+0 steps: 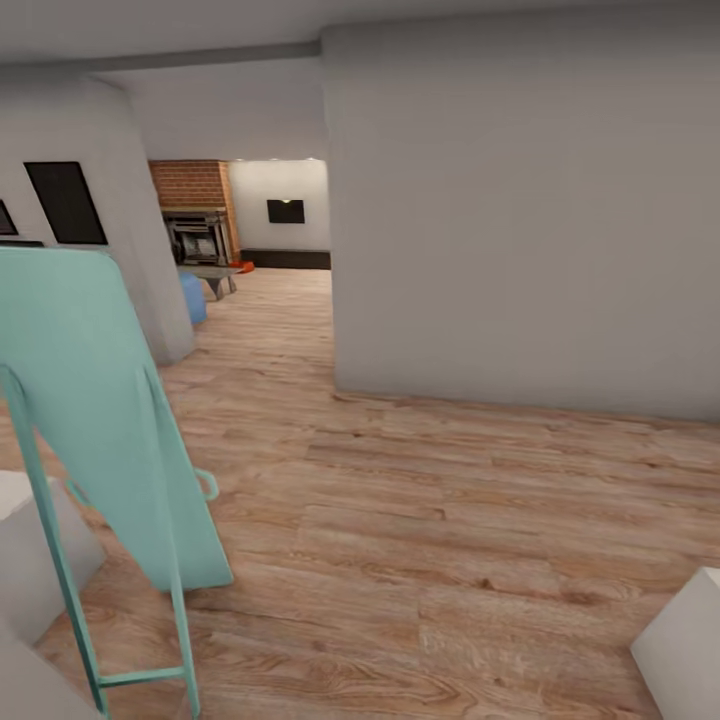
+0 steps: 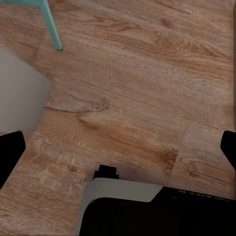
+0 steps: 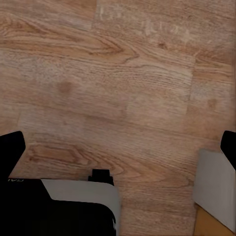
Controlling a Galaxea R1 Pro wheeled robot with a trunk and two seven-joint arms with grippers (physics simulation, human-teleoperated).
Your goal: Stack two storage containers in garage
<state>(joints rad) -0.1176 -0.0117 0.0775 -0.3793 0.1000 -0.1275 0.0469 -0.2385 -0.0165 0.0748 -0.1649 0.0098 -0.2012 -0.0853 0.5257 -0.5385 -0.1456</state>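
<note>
Two grippers hang over bare plank floor [image 1: 450, 520], left gripper [image 2: 120, 147] and right gripper [image 3: 120, 147] both spread wide, holding nothing. From the left: a teal easel [image 1: 110, 420], then far down the hall a brick chimney [image 1: 190, 183] and fireplace [image 1: 197, 238]. One small orange-red container [image 1: 247, 267] sits on the floor beside the hearth, a grey wall [image 1: 520, 220] to the right.

floor [image 1: 450, 520]: light wood planks | easel [image 1: 100, 400]: teal | chimney [image 1: 190, 183]: red brick

A far orange-red speck [image 1: 247, 266] by the fireplace [image 1: 197, 238] is too small to identify.
</note>
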